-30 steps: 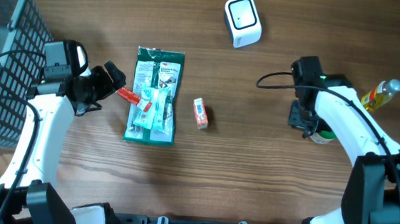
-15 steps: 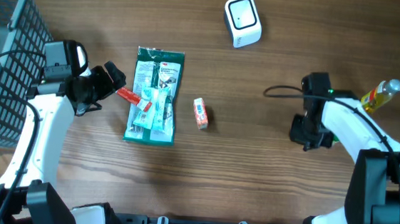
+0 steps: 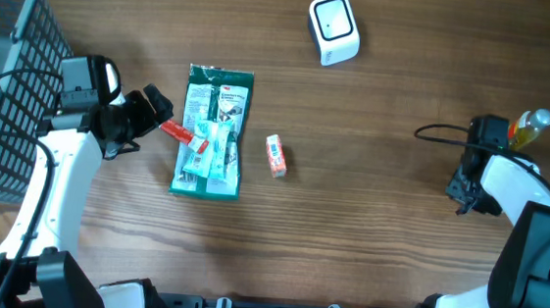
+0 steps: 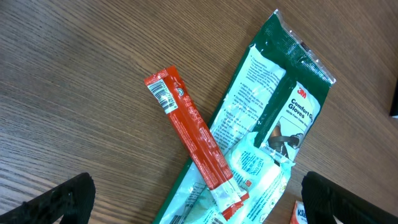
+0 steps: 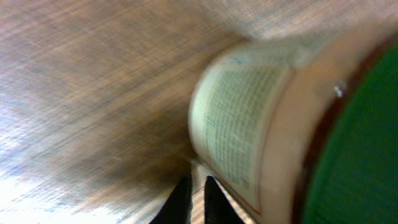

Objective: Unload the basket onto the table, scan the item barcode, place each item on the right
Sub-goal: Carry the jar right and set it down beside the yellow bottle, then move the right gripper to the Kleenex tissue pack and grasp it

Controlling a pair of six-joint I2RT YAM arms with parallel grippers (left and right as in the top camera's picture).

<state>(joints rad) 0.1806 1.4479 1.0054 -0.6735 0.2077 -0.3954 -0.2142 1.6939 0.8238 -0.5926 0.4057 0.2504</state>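
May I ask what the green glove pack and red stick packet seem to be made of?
Green glove pack: likely thin glossy plastic film; it wrinkles and glints. Red stick packet: probably printed plastic or foil laminate, smooth, with flat sealed ends.

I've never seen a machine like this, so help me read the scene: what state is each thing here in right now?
Left pincer: open, holding nothing.
Right pincer: shut, nothing between its tips.
Red stick packet: lying across the gloves pack, barcode showing.
Gloves pack: flat, printed side up.
Small box: lying loose, untouched.
Scanner: standing, untouched.
Green-lidded tub: beside the right pincer, not gripped.
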